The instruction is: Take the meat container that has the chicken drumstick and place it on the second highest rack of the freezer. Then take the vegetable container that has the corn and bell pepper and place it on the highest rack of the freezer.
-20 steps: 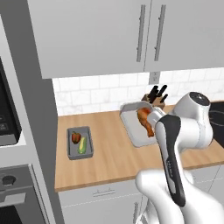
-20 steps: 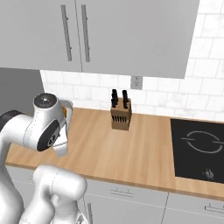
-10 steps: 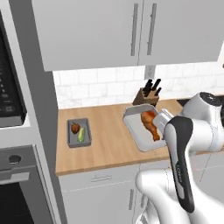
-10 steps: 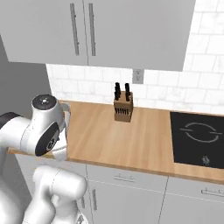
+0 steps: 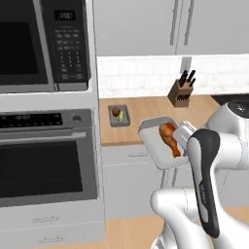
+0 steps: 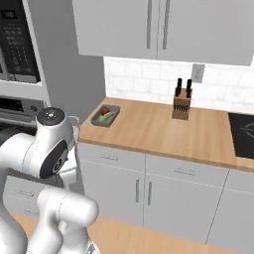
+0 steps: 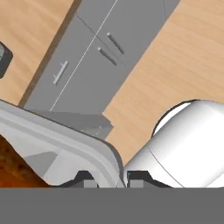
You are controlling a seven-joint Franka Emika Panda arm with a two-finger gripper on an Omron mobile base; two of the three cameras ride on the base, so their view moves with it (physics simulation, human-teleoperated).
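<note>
Carrying the meat container (image 5: 163, 146) clear of the worktop (image 5: 151, 109), the robot arm is in the first step of the task, with the freezer trip yet to be made. The jaws are narrowed on the tray's rim, seen in the hand view as the two dark tips of the gripper (image 7: 109, 178) standing to either side of the pale grey wall of the container. The tray is shallow, light grey and rectangular with rounded corners, and it hangs in the air in front of the lower cabinets, near the arm's white body. Inside lies the chicken drumstick (image 5: 169, 137), glossy orange-brown, thick at its far end and tapering toward the near one. Left behind on the worktop, at its far left by the wall oven (image 5: 46, 155), sits the darker vegetable container (image 5: 119, 115) holding the corn (image 5: 122, 115) and the bell pepper (image 5: 116, 112). A knife block (image 5: 181, 91) stands at the far wall. The next move likely calls for keeping the tray level while the load is brought to the freezer's second highest rack.
</note>
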